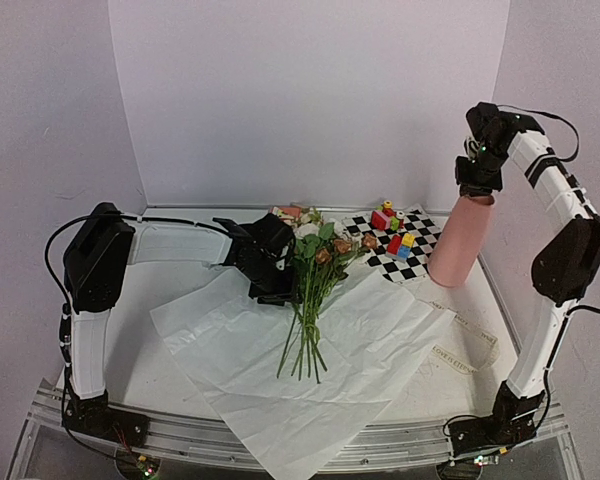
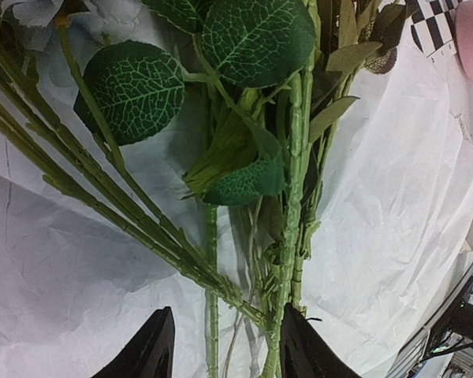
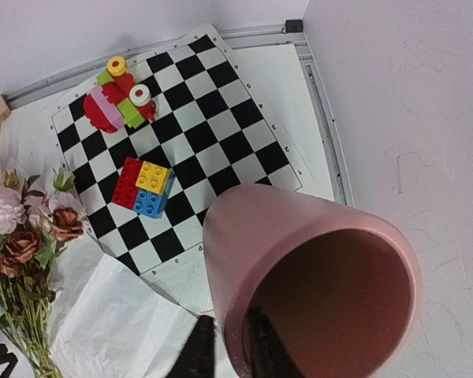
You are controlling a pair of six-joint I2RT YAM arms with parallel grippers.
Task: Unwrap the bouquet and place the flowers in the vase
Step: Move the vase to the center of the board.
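At the vase (image 3: pixel 299 228) rim, the right end effector (image 3: pixel 231 316) is mostly cropped

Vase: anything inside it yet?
No flowers in the vase: only bare pink inner wall and one finger of the right pincer over the rim. The bottom is lost in shadow.

Tall matte pink cylinder vase (image 1: pixel 458 245): mouth hollow, right gripper (image 3: pixel 230 348) astride its rim. Left of vase: colourful toy blocks (image 3: pixel 146 185) on black-and-white checkered mat (image 3: pixel 213 94); further left, pink roses (image 1: pixel 315 262) on green stems. Near side of vase: creased white paper (image 1: pixel 250 340), low, passable.
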